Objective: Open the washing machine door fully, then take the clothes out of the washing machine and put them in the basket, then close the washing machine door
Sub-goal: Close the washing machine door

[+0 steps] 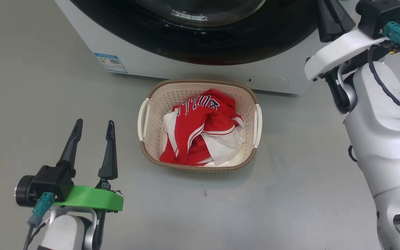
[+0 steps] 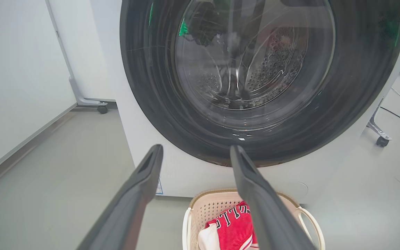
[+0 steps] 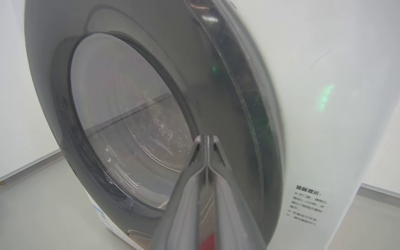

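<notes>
Rigid and glossy-slick, the washing machine door (image 2: 144, 90) looked best pushed on its black ring by the clenched, empty right pincer (image 3: 207, 139); the left pincer (image 1: 94, 121) gaped wide.

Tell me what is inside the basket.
Inside the basket lie the clothes, crumpled red jerseys with white panels and dark lettering. They cover most of the basket's floor, so anything beneath them cannot be seen.

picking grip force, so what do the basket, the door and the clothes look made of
Basket: likely moulded plastic, matte cream, with perforated walls and a woven-look brown rim. Washing machine door: glossy black ring, probably plastic, around clear glass that shows reflections. Clothes: soft thin fabric, crumpled in loose folds.
</notes>
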